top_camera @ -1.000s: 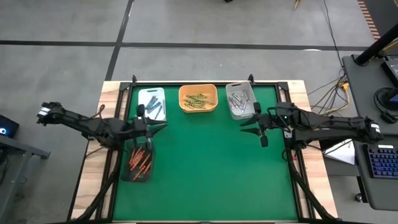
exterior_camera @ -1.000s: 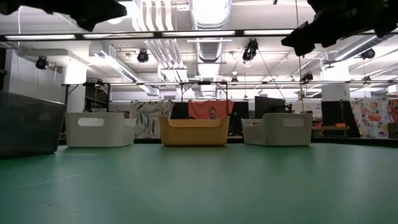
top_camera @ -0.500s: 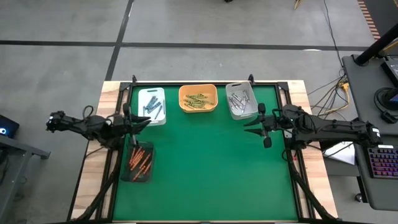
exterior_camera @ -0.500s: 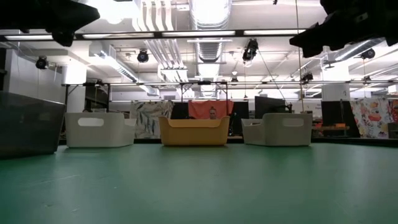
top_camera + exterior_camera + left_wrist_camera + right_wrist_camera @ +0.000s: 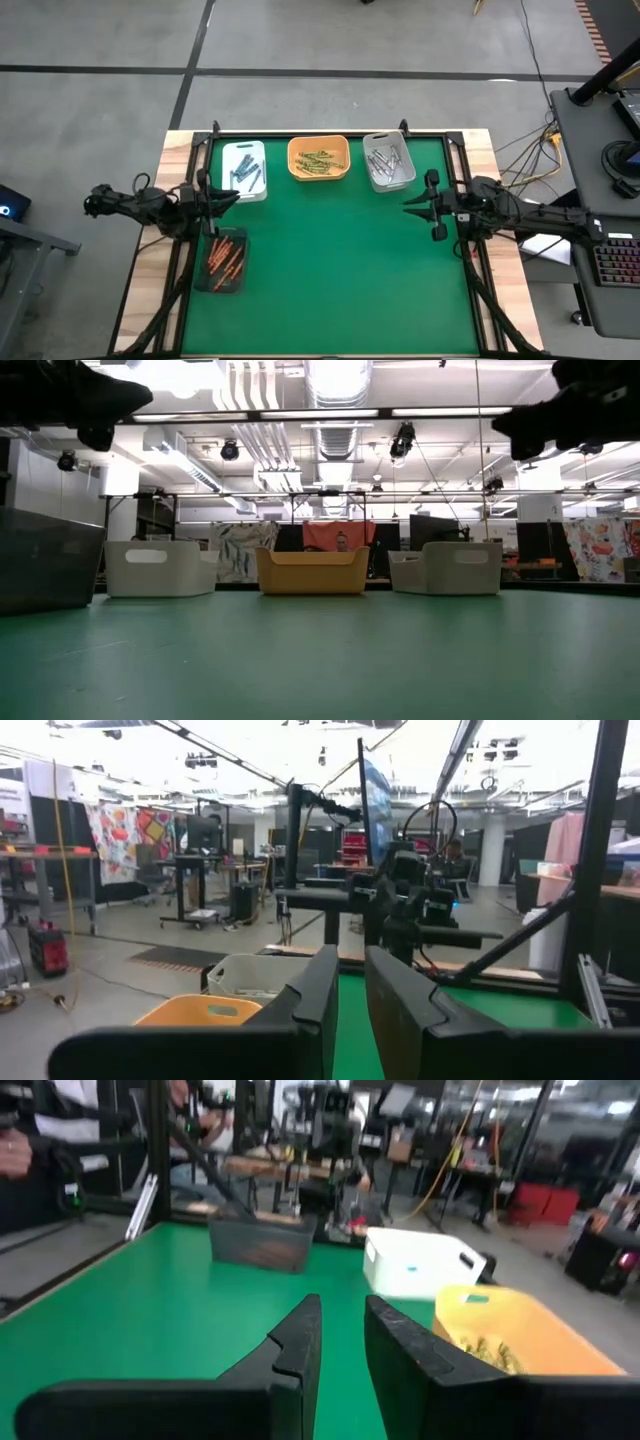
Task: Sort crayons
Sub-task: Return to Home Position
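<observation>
The left gripper (image 5: 232,200) has its jaws drawn nearly together, only a slit between them and nothing in it. The right gripper (image 5: 408,207) is pinched the same way and is just as empty.

No loose crayon shows on the green mat (image 5: 330,270). All the crayons in view lie in bins:
- The red-orange crayons (image 5: 225,258) lie in the dark translucent bin (image 5: 200,280), just beside the left jaws.
- The dark blue-grey crayons (image 5: 247,174) lie in the white plastic tray (image 5: 243,150), near the left jaws on their other side.
- The yellow-olive crayons (image 5: 318,160) lie in the orange plastic bin (image 5: 295,150), between the two grippers and farther back.
- The grey-white crayons (image 5: 388,165) lie in the grey plastic bin (image 5: 375,140), near the right jaws.

Such thin wax sticks are probably very light, stiff but brittle, a little slick, and apt to roll. A gentle pinch across the middle of one stick, lifted clear of its neighbours, would suit best.

Both arms are held high and folded back along the table's side edges. Their grippers are level, point inward at each other across the mat, and hang well above it in the low view.
</observation>
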Action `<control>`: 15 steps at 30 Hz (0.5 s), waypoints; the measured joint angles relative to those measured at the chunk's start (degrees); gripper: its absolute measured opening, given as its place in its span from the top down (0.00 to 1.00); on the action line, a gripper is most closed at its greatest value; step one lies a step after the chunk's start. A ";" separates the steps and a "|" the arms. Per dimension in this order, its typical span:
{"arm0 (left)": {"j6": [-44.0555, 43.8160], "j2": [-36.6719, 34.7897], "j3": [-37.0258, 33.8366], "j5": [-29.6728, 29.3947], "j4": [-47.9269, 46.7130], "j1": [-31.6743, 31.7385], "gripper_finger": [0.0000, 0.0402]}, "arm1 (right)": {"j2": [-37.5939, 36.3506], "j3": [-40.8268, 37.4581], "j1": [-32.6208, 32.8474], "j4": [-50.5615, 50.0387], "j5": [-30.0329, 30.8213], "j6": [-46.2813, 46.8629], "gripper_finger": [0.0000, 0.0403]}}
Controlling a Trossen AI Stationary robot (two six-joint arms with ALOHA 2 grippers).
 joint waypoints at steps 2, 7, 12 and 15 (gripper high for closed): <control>-0.33 -0.33 -0.74 0.00 0.41 0.00 0.91 | -2.53 -1.12 0.00 -0.07 -0.02 0.00 0.83; -2.45 -0.62 -3.72 -0.02 0.03 0.00 0.91 | -9.44 -4.70 0.00 0.16 -0.09 -0.19 0.83; -3.93 -0.62 -5.31 -0.09 0.17 0.00 0.91 | -11.43 -8.95 -0.04 1.85 1.05 -0.53 0.83; -3.97 -0.61 -6.46 -0.10 0.15 0.04 0.91 | -10.54 -9.34 -0.04 0.09 4.21 -0.91 0.83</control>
